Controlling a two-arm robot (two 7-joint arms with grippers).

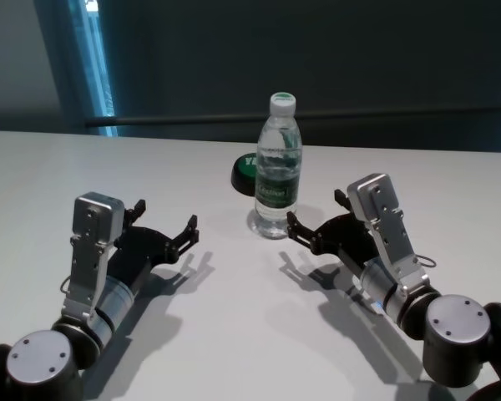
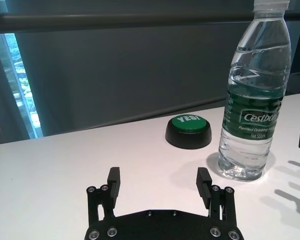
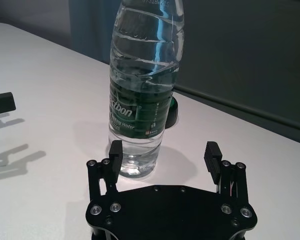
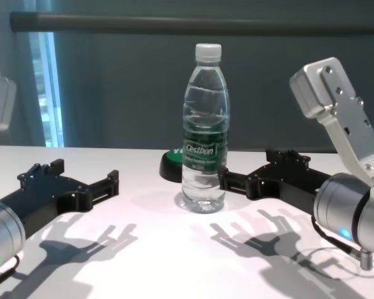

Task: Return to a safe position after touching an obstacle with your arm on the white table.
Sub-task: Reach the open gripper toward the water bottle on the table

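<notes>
The obstacle, a tall clear water bottle (image 1: 279, 167) with a white cap and a green "Cestbon" label, stands upright near the middle of the white table (image 1: 234, 334). It also shows in the left wrist view (image 2: 252, 100), the right wrist view (image 3: 142, 100) and the chest view (image 4: 204, 137). My right gripper (image 1: 316, 209) is open and empty, low over the table just right of the bottle. One of its fingertips (image 4: 223, 178) is right at the bottle's lower side; I cannot tell if it touches. My left gripper (image 1: 165, 215) is open and empty, apart from the bottle on the gripper's right.
A low black disc with a green "YES!" top (image 1: 244, 171) lies just behind the bottle to its left. A dark rail and wall run behind the table's far edge. Bare tabletop lies in front of both grippers (image 4: 174, 249).
</notes>
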